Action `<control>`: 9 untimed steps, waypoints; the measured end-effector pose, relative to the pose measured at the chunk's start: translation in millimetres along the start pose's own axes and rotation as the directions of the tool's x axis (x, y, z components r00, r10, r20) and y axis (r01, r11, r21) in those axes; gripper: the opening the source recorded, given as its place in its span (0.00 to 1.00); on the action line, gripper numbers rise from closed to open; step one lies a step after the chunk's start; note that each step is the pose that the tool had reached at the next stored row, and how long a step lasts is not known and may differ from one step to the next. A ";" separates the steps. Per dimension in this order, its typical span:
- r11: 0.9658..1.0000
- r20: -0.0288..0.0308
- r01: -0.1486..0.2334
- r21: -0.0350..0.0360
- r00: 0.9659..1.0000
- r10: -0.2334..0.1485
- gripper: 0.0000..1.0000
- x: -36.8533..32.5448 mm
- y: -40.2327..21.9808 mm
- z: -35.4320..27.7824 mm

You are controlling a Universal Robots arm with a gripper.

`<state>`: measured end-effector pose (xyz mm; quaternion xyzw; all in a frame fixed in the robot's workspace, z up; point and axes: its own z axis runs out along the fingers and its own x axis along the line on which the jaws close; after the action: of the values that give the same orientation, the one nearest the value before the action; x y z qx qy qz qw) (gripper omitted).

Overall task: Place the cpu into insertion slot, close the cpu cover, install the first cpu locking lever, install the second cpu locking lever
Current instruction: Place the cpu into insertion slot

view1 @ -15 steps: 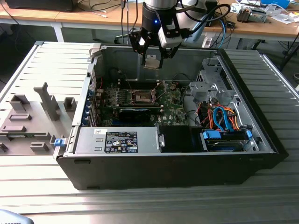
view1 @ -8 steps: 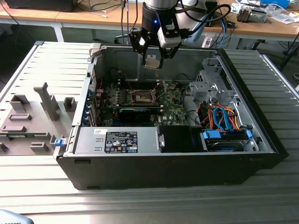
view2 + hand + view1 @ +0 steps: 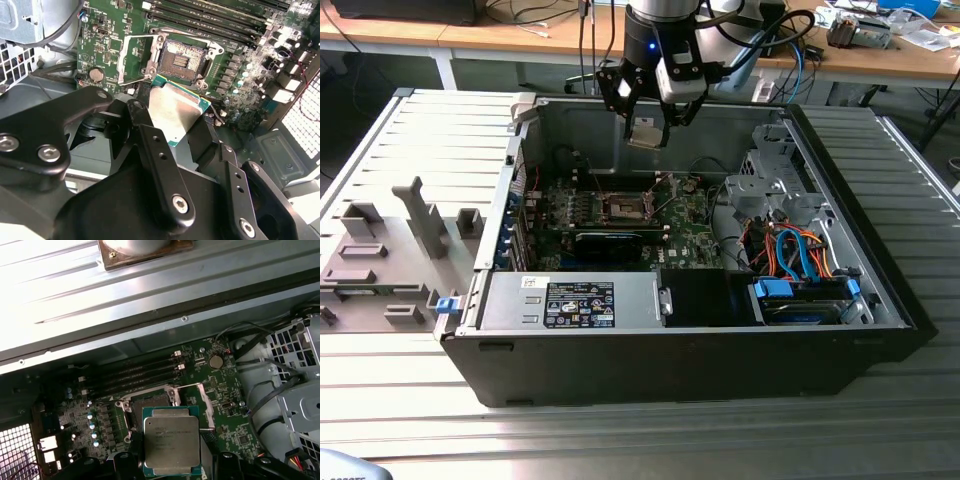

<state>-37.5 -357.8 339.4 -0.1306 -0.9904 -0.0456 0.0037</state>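
The cpu [image 3: 171,442] has a dull, smooth silver-grey metal top edged with green board. The hand [image 3: 172,120] is matt black with shiny steel screws. The insertion slot [image 3: 183,60] has a bare metal rim on a glossy green circuit board [image 3: 107,22]. The computer case [image 3: 670,370] is matt black outside and grey sheet metal inside, on a ribbed pale metal desk [image 3: 620,440].

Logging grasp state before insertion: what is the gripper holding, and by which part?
The cpu, clamped by two opposite edges in the gripper, held clear of the insertion slot.
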 end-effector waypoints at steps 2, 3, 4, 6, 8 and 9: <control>1.000 0.001 -0.007 0.000 1.000 0.007 0.55 0.0 -0.1 0.0; 1.000 0.001 -0.009 0.000 1.000 0.009 0.55 -0.1 -0.1 0.0; 1.000 0.001 -0.012 0.000 1.000 0.012 0.55 -0.1 -0.2 0.0; 1.000 0.002 -0.018 0.000 1.000 0.018 0.55 -0.1 -0.2 0.0; 1.000 0.002 -0.022 0.000 1.000 0.022 0.55 -0.1 -0.3 0.0; 1.000 0.002 -0.025 0.000 1.000 0.025 0.55 -0.1 -0.3 -0.1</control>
<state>-37.5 -358.1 339.4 -0.1432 -0.9886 -0.0456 0.0032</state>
